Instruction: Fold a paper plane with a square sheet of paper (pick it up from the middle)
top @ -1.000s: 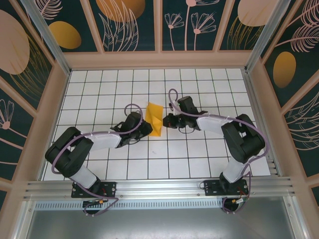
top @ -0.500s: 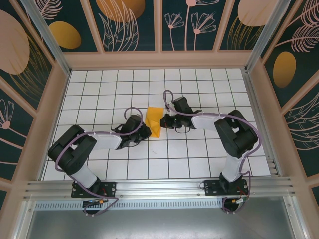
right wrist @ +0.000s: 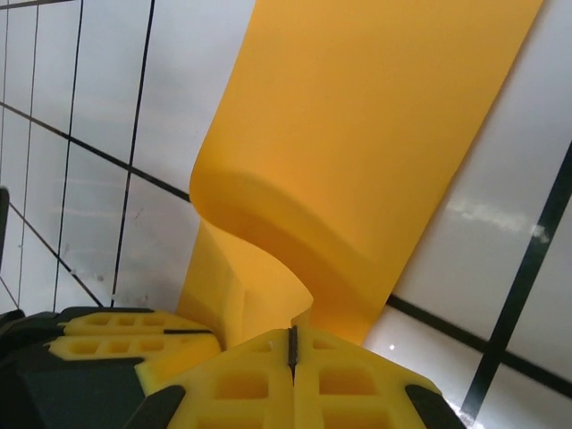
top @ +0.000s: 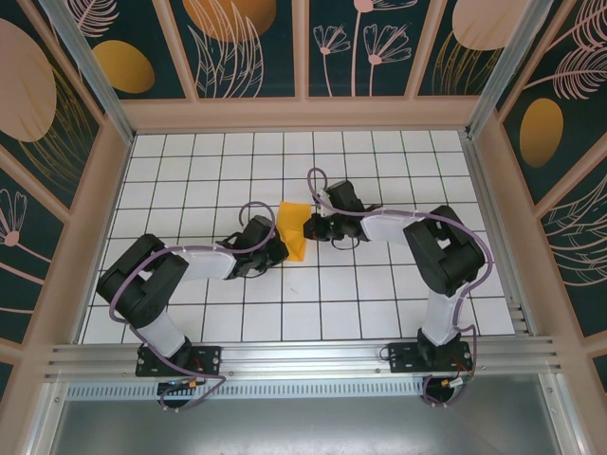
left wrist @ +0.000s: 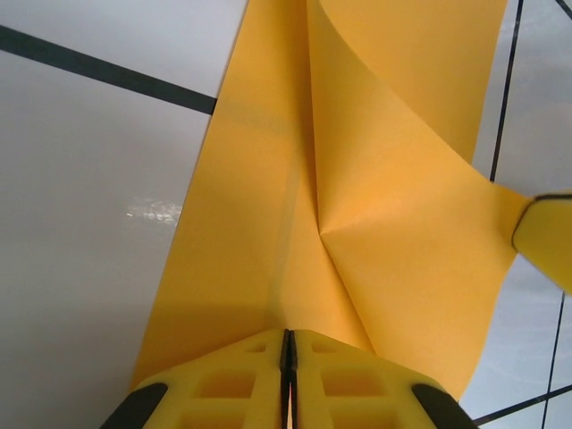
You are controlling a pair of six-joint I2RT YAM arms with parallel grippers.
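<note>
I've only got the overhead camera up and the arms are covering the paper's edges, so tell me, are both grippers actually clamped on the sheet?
Observer: The left gripper isn't. Its wrist view shows its pads pressed together on top of the sheet.
Operator: And the right one?
Observer: The right gripper is shut too, and the sheet curls up out of its closed pads.
Operator: Any folds in it yet?
Observer: Yes. In the left wrist view, creases meet at a point just ahead of the left gripper.
</note>
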